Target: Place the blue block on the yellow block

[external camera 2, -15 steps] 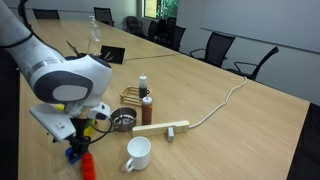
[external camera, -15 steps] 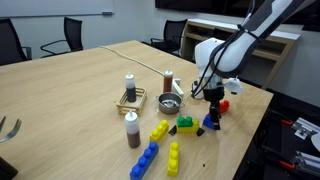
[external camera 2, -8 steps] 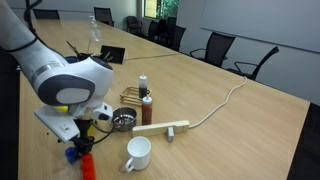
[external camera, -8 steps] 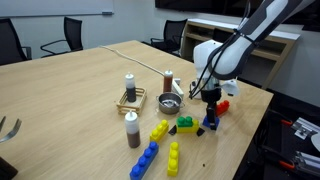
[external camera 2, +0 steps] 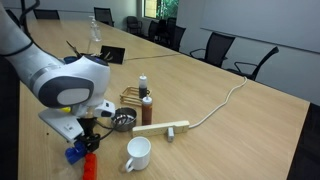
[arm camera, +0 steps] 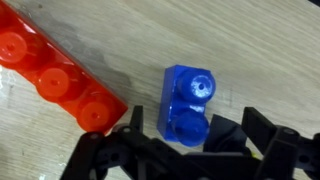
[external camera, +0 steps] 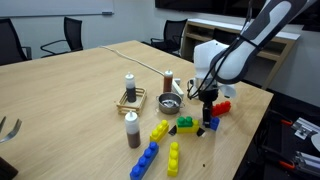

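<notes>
Loosely, jaws open astride blue block (arm camera: 188, 103), red brick (arm camera: 60, 75) near, strip of bare table (arm camera: 250, 50) between.

Both exterior views look across the desk (external camera: 70, 90) from different sides, not too near. The wrist view looks straight down, very close. All three show the blue block (arm camera: 188, 105).

The glossy white robot arm (external camera: 252, 38) is built of rounded, tube-like segments edged with dark grey bands at the joints. It swells into a bulbous white wrist housing (external camera 2: 66, 80). Beneath sits the matte black Robotiq gripper (external camera: 207, 119), its angular black fingers (arm camera: 105, 152) made of linked, jointed bars.
</notes>
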Robot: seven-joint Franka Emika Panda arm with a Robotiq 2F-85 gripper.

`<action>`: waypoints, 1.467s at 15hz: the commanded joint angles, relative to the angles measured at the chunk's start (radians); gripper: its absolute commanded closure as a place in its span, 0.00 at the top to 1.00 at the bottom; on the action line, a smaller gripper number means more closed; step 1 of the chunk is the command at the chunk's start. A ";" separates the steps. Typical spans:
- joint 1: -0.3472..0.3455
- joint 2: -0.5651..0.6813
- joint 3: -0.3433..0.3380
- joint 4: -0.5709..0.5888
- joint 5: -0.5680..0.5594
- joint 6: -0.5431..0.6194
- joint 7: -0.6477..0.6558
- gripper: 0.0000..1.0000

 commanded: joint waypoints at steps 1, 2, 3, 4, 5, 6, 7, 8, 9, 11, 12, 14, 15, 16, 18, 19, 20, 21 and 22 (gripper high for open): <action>0.009 -0.016 -0.005 -0.026 -0.038 0.047 0.041 0.85; 0.010 -0.017 -0.005 -0.029 -0.044 0.053 0.047 0.73; 0.010 -0.019 -0.004 -0.033 -0.049 0.057 0.050 0.71; 0.010 -0.021 -0.004 -0.035 -0.052 0.060 0.054 0.64; 0.010 -0.022 -0.004 -0.037 -0.054 0.063 0.056 0.56; 0.010 -0.023 -0.003 -0.038 -0.057 0.066 0.059 0.50; 0.010 -0.025 -0.003 -0.040 -0.059 0.070 0.061 0.42; 0.009 -0.027 -0.002 -0.042 -0.059 0.073 0.062 0.36; 0.011 -0.031 -0.003 -0.046 -0.059 0.078 0.067 0.28; 0.013 -0.045 -0.006 -0.055 -0.061 0.081 0.082 0.15; 0.013 -0.053 -0.007 -0.060 -0.061 0.079 0.090 0.10; 0.016 -0.070 -0.010 -0.070 -0.065 0.078 0.104 0.10; 0.016 -0.081 -0.011 -0.075 -0.066 0.075 0.110 0.10; 0.017 -0.091 -0.012 -0.080 -0.069 0.074 0.114 0.10; 0.023 -0.113 -0.017 -0.091 -0.079 0.068 0.137 0.10; 0.031 -0.123 -0.022 -0.097 -0.094 0.068 0.155 0.10; 0.045 -0.138 -0.030 -0.102 -0.119 0.064 0.184 0.10; 0.059 -0.152 -0.038 -0.107 -0.148 0.057 0.218 0.10; 0.083 -0.168 -0.052 -0.108 -0.190 0.042 0.275 0.10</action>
